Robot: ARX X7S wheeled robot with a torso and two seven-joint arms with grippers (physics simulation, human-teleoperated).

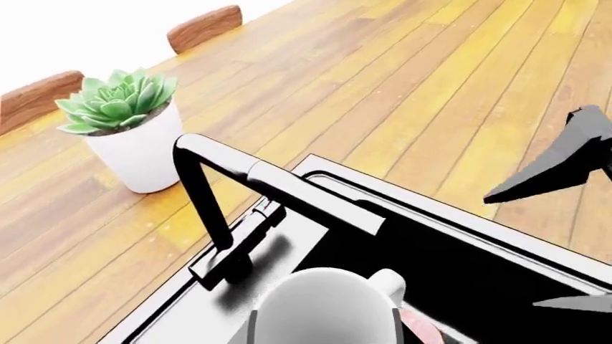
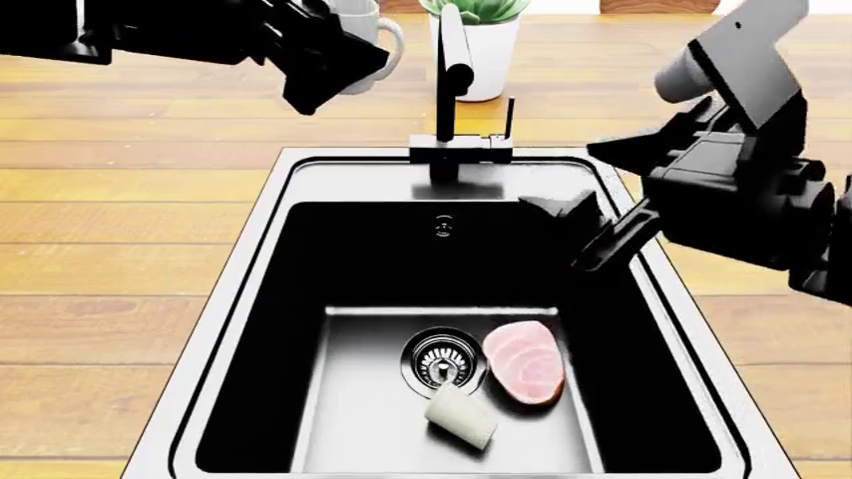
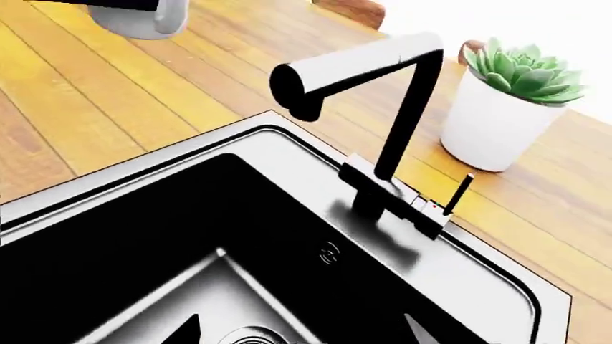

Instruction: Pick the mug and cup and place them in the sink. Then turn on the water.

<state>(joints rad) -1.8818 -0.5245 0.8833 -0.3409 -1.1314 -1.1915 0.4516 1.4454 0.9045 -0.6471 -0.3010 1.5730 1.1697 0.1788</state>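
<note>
1. Mug [image 2: 362, 30]: held by the left pincer [image 2: 330, 62], which is clenched on it at the far left of the sink [image 2: 239, 289], over the wooden counter [image 2: 134, 220] and just left of the tap [image 2: 450, 85]. In the head view only the white rim and loop handle show past the dark pincer.
2. Left wrist view: the mug's open mouth [image 1: 325, 308] fills the near edge, with its handle toward the basin. The pincer fingers that grip it barely show here, so how wide they sit cannot be told from this view.
3. Right pincer [image 2: 586, 235]: spread open and grasping nothing, it hangs over the right side of the basin, near the rim. Its two dark fingertips also show at the edge of the right wrist view.
4. Cup [image 2: 461, 417]: lying on its side on the basin floor, just near of the round steel drain [image 2: 444, 359]. A pink slab of raw meat [image 2: 524, 361] lies just right of the drain, close beside the cup.
5. Only the head view shows the cup and the whole of the meat.
6. The right wrist view shows the tap's lever [image 3: 457, 195] upright beside the tap base, which the left wrist view does not show.
7. A potted succulent [image 1: 129, 132] in a white pot stands on the counter beyond the tap.
</note>
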